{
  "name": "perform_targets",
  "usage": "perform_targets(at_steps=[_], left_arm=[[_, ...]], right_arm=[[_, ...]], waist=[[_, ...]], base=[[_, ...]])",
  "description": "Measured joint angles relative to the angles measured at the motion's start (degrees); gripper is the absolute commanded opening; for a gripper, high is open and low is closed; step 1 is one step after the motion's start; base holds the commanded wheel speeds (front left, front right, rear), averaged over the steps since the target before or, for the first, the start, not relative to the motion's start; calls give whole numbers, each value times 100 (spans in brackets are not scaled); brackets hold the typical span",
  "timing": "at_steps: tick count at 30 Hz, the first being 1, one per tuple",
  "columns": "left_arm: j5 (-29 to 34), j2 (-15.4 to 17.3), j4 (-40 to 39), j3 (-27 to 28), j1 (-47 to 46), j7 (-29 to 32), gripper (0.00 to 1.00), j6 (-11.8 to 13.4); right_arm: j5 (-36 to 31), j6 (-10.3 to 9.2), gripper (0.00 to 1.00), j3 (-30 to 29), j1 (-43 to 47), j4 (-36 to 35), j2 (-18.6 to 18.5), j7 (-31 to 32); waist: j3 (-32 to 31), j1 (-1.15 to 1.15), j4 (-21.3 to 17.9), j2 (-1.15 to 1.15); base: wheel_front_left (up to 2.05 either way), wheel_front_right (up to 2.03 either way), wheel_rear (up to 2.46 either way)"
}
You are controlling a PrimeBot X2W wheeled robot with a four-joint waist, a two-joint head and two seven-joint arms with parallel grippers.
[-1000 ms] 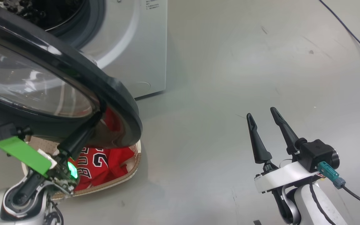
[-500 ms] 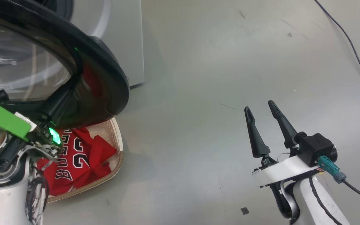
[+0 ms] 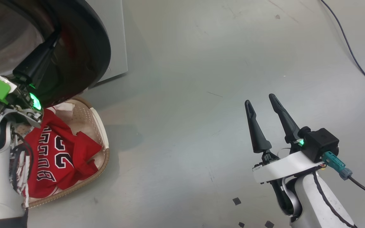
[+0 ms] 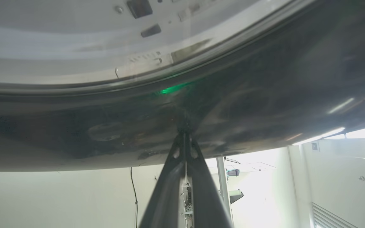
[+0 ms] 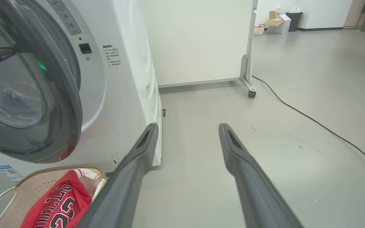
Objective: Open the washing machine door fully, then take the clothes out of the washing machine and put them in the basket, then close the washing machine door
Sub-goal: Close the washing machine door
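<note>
The washing machine door [image 3: 87, 47] stands swung well out from the washing machine [image 5: 128, 79]. Its lower rim hangs over the far end of the basket [image 3: 101, 133], which sits on the floor [image 3: 201, 95] just in front of the washer. The clothes [image 3: 59, 152] lie in the basket, with the red jersey on top. The left gripper [image 4: 184, 136] has its jaws closed together and holds nothing; its tips press on the door's black rim. The right gripper [image 3: 259, 98] hangs well to the right over bare floor, jaws spread wide and empty. A black cable [image 3: 350, 47] trails along the far right, and a wheeled white panel [image 5: 201, 38] stands behind the washer. Bits of black tape [image 3: 236, 201] dot the near floor.

A second ago the door stuck out over most of the basket and hid half the jersey. Now it has swung closer to the washer and more of the basket shows, though the head view itself has shifted too. The right gripper's spread is unchanged.
</note>
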Motion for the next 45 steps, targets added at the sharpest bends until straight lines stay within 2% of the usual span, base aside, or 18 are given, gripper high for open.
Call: perform_targets(at_steps=[11,20,27,35,45], left_arm=[[27,0,423,-29,-502,-70,0,-10],[26,-134,655,-100,-526,-91,0,-171],[-67,-394,653,-69,-198,-92,0,-305],[-414,-602,543,59,375,-135,0,-309],[-716,-680,-269,58,1152,-152,0,-309]], right_arm=[[91,-10,100,7,-74,1,3,0],[86,-68,100,-76,-74,7,5,0],[-73,-67,100,-171,-74,42,5,0],[-187,-66,100,-318,-53,113,-19,0],[-318,-60,100,-416,124,214,-125,0]], waist=[[101,0,-116,0],[55,0,8,0],[-26,0,246,0],[-156,0,586,0],[-415,0,1185,0]], base=[[0,0,0],[0,0,0],[0,0,0],[0,0,0],[0,0,0]])
